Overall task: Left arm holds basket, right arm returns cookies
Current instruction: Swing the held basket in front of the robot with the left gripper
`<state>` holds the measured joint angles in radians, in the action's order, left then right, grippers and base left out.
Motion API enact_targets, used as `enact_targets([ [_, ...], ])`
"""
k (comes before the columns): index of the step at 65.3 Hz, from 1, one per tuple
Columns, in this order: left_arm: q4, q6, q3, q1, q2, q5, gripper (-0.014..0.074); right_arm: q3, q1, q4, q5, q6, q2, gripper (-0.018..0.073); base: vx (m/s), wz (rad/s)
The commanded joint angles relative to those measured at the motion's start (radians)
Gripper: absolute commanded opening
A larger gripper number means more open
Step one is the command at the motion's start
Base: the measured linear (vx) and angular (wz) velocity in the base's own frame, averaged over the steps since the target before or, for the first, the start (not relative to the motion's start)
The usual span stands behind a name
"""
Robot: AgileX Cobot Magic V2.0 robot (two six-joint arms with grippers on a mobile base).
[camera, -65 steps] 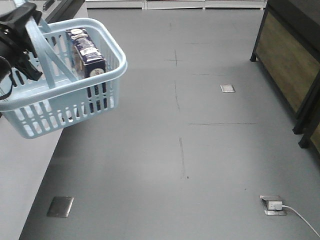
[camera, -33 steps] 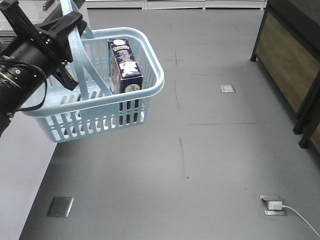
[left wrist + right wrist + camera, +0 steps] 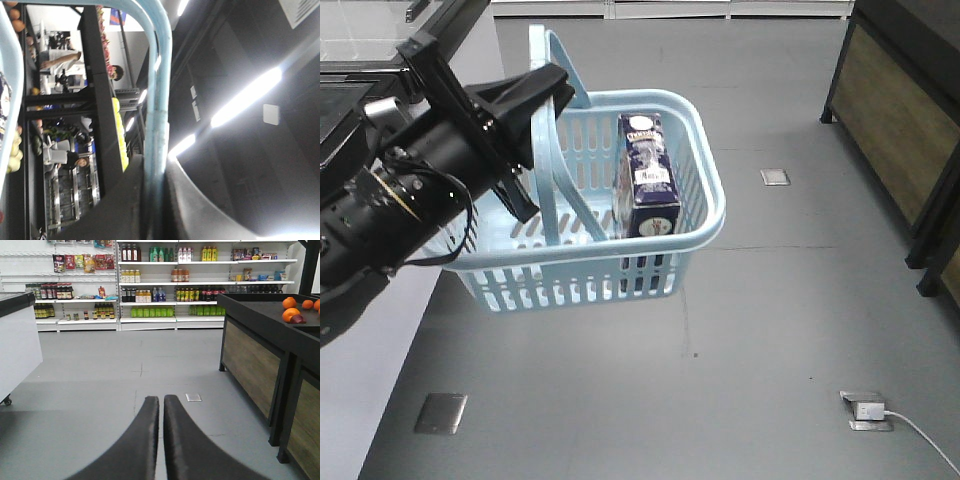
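Observation:
My left arm reaches in from the left, and its black wedge gripper is shut on one hoop handle of the light blue basket. The basket hangs above the grey floor, tilted a little. The cookies, a long navy box, lie front to back inside it against the right wall. In the left wrist view the pale blue handle runs straight down into my left gripper. My right gripper is shut with nothing in it, pointing out over the floor; it does not show in the front view.
A dark wood-panelled display stand lines the right side and carries oranges. A white counter runs along the left. A floor socket with a white plug and metal floor plates lie ahead. Stocked shelves fill the far wall.
My left arm has swung the basket from the upper left rightward and lower, toward the middle of the view. The cookie box rode along inside it. More of the arm now shows.

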<state>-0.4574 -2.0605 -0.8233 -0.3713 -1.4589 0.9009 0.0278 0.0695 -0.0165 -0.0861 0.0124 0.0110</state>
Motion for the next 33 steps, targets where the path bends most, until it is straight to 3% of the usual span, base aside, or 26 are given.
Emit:
enact_targets([
  [1, 0.076, -0.004, 0.03, -0.026, 0.059, 0.124, -0.0004, 0.019, 0.0, 0.005, 0.072, 0.006, 0.013, -0.0006, 0.0, 0.0],
  [10, 0.126, 0.008, 0.125, -0.069, 0.082, 0.179, -0.0004, 0.019, 0.0, 0.005, 0.072, 0.006, 0.013, -0.0006, 0.0, 0.0],
  [33, 0.126, 0.031, 0.206, -0.169, 0.139, 0.241, -0.0004, 0.019, 0.0, 0.005, 0.072, 0.006, 0.013, -0.0006, 0.0, 0.0],
])
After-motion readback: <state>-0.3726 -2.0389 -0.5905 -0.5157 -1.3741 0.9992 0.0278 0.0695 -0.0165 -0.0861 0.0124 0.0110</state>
